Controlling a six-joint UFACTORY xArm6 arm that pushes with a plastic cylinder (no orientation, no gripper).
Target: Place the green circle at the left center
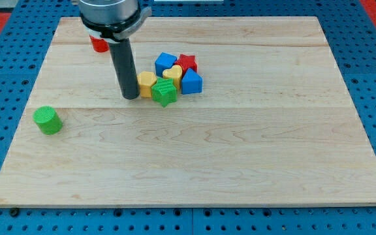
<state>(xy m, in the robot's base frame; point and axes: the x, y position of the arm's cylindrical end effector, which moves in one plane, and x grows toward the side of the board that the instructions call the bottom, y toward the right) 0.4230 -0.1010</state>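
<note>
The green circle (pixel 47 121) is a short green cylinder near the left edge of the wooden board (pixel 194 163), about mid-height. My tip (pixel 130 96) rests on the board well to the right of it and a little higher, just left of a cluster of blocks. The tip is close to the yellow block (pixel 147 83) at the cluster's left side; I cannot tell if they touch.
The cluster holds a green star-like block (pixel 164 93), a yellow heart (pixel 172 74), a blue block (pixel 165 62), a red star (pixel 187 62) and a blue block (pixel 191 82). A red block (pixel 98 44) sits at the top left, partly hidden by the arm.
</note>
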